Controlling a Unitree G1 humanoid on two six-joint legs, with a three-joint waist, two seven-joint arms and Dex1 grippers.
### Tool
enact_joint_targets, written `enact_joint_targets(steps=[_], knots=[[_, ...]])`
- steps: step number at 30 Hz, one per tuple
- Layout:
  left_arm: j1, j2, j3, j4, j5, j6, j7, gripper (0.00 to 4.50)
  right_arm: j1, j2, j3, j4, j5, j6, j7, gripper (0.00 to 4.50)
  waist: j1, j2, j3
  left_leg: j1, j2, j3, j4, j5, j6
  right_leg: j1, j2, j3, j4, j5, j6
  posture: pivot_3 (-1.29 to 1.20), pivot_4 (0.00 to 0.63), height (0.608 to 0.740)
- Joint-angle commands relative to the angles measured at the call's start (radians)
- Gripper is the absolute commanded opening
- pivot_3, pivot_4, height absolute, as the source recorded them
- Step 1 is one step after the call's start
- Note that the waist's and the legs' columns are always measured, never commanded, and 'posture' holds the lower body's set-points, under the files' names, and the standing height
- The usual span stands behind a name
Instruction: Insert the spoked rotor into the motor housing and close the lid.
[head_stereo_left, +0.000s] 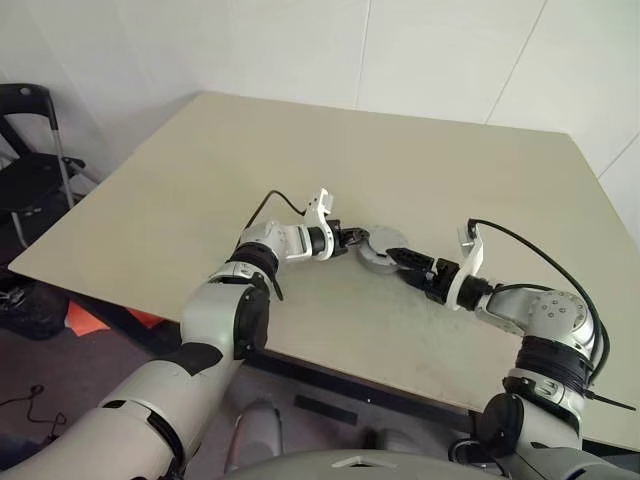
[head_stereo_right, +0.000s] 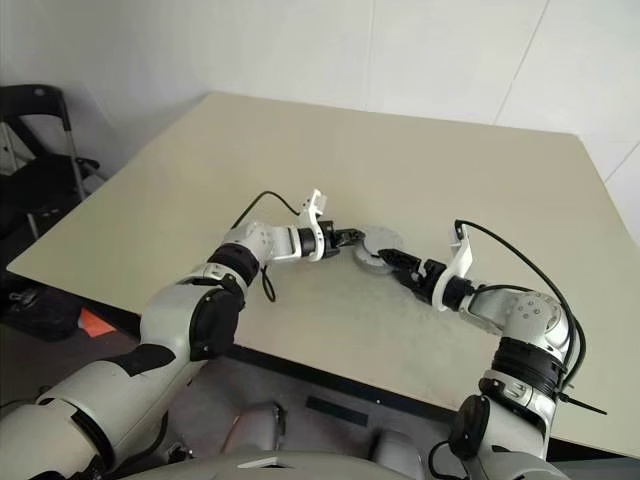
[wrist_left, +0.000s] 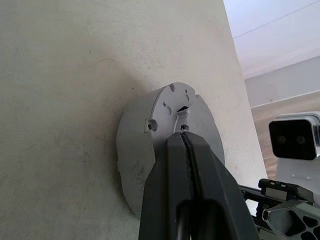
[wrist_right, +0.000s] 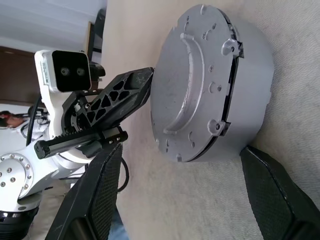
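Two hands meet at one object near the middle of the tabletop (head_stereo_left: 200, 170): the motor housing (wrist_right: 250, 90), a short silvery-grey cup standing on its base with the lid (wrist_right: 192, 82) already on top of it. In the right wrist view the lid is not quite flush; a thin dark gap shows between its rim and the housing wall along one side. The spoked rotor cannot be seen and is presumably inside, under the lid.

The left hand (wrist_left: 186, 142) comes in from the robot's left, its two fingers pressed together with nothing between them, their tip resting against the lid's top face near the raised rib. The right hand (wrist_right: 185, 187) comes from the robot's right, and its fingers (wrist_right: 100, 185) stand wide apart, one above the lid's level and the other low by the housing wall, neither touching the wall. The housing lies straight ahead of this hand, between the spread fingers, so the right hand is the one placed to grasp it.

The housing's axis stands upright while both hands point nearly level and slightly down, so a closing of the right hand would run along the housing's height. The judgement is that the lid still needs pressing or seating while the body is held steady.

Open tabletop lies all around, with the near edge some way off and the other edges well apart from the work
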Motion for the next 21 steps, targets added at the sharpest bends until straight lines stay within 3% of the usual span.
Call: enact_joint_targets(steps=[1, 5, 15, 18, 21], knots=[[-0.009, -0.024, -0.007, -0.010, 0.000, 0.007, -0.008, 0.00, -0.052, 0.066, 0.034, 0.071, -0.007, -0.075, -0.033, 4.20, -0.010, 0.000, 0.000, 0.001, 0.000, 0.000, -0.001, 0.001, -0.001, 0.000, 0.000, 0.000, 0.000, 0.000, 0.000, 0.00, 0.000, 0.740], [-0.008, -0.021, -0.009, -0.012, 0.002, 0.007, -0.008, 0.00, -0.101, 0.087, 0.043, 0.158, -0.042, -0.208, -0.065, 4.20, -0.030, 0.000, 0.000, 0.008, 0.000, 0.000, -0.002, 0.003, -0.005, 0.004, 0.000, 0.000, 0.001, 0.000, 0.000, 0.00, 0.000, 0.740], [-0.006, -0.018, -0.011, -0.017, 0.005, 0.007, -0.007, 0.00, -0.124, 0.108, 0.080, 0.189, -0.063, -0.339, -0.131, 4.20, -0.045, 0.000, 0.000, 0.010, 0.000, 0.000, -0.003, 0.004, -0.006, 0.003, -0.001, 0.000, 0.000, -0.004, 0.007, 0.00, 0.000, 0.740], [-0.004, -0.018, -0.013, -0.018, 0.005, 0.006, -0.007, 0.00, -0.122, 0.113, 0.073, 0.204, -0.067, -0.385, -0.170, 3.59, -0.045, 0.000, 0.000, 0.010, 0.000, 0.000, -0.004, 0.004, -0.006, 0.002, -0.001, -0.001, 0.000, -0.004, 0.007, 0.00, 0.000, 0.740], [-0.002, -0.019, -0.014, -0.020, 0.009, 0.007, -0.009, 0.00, -0.123, 0.107, 0.074, 0.225, -0.070, -0.422, -0.196, 2.47, -0.043, 0.000, 0.000, 0.007, 0.000, 0.000, -0.005, 0.004, -0.006, 0.000, -0.002, 0.000, 0.000, -0.004, 0.007, 0.00, 0.000, 0.740]])
